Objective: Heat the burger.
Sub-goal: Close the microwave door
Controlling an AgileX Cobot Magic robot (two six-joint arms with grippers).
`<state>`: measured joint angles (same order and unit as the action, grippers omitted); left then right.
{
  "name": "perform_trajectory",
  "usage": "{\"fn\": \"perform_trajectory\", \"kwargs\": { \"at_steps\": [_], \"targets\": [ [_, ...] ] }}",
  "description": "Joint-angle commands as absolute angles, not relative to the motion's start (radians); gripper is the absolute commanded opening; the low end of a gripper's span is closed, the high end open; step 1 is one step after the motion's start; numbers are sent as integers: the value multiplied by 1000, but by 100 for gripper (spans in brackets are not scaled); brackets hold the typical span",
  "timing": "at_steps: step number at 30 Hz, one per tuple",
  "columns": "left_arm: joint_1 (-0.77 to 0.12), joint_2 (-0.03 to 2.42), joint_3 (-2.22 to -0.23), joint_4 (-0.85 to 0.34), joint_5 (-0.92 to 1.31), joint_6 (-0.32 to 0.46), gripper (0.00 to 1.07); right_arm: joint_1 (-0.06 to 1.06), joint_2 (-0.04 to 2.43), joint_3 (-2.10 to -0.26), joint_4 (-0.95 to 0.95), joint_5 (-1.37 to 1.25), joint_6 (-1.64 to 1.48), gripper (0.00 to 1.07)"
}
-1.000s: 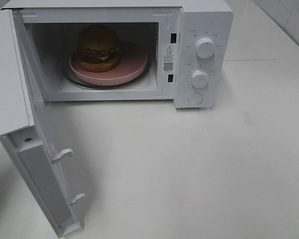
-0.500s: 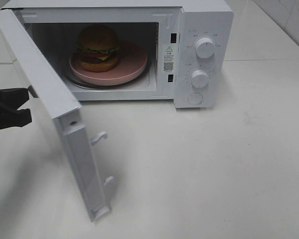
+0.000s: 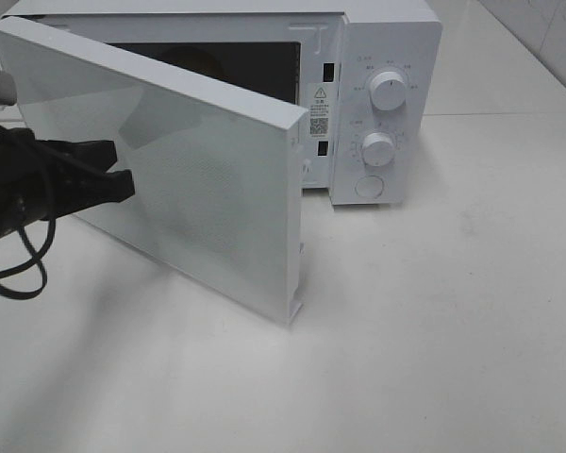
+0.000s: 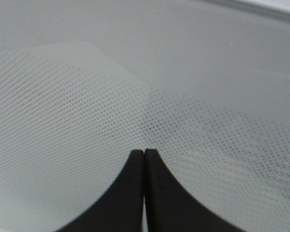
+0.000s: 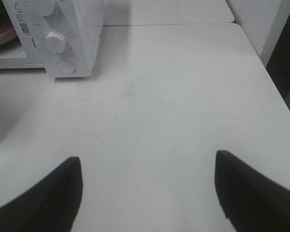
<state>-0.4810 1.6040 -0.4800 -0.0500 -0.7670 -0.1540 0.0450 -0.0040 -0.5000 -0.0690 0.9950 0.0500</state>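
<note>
The white microwave (image 3: 396,38) stands at the back of the table, its door (image 3: 208,189) swung about halfway shut. That door hides the burger in the exterior view, where only a dark strip of the cavity shows above it. My left gripper (image 3: 123,184) is shut, with its tips against the door's outer face; the left wrist view shows the closed fingertips (image 4: 135,159) on the dotted window (image 4: 87,96). My right gripper (image 5: 147,193) is open over bare table, to the right of the microwave (image 5: 82,29). A sliver of pink plate (image 5: 1,33) shows in the cavity.
On the microwave's control panel sit two knobs (image 3: 389,90) (image 3: 378,149) and a round button (image 3: 369,186). The white table (image 3: 434,321) spreads out in front and to the right. Its right edge (image 5: 268,72) is near a dark gap.
The door has swung from wide open to about half shut, covering the burger and plate. My left gripper came in from the left edge and now presses the door's outer face.
</note>
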Motion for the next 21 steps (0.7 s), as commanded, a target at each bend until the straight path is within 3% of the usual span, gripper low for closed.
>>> {"fn": "perform_trajectory", "kwargs": {
  "at_steps": [1,11,21],
  "targets": [
    [-500,1618,-509,-88,-777,-147,0,39,-31,-499,-67,993,41,75],
    [-624,1759,-713,-301,-775,-21,0,39,-31,-499,-67,993,41,75],
    [-689,1890,-919,-370,-758,25,0,39,-31,-499,-67,993,41,75]
  ]
}}
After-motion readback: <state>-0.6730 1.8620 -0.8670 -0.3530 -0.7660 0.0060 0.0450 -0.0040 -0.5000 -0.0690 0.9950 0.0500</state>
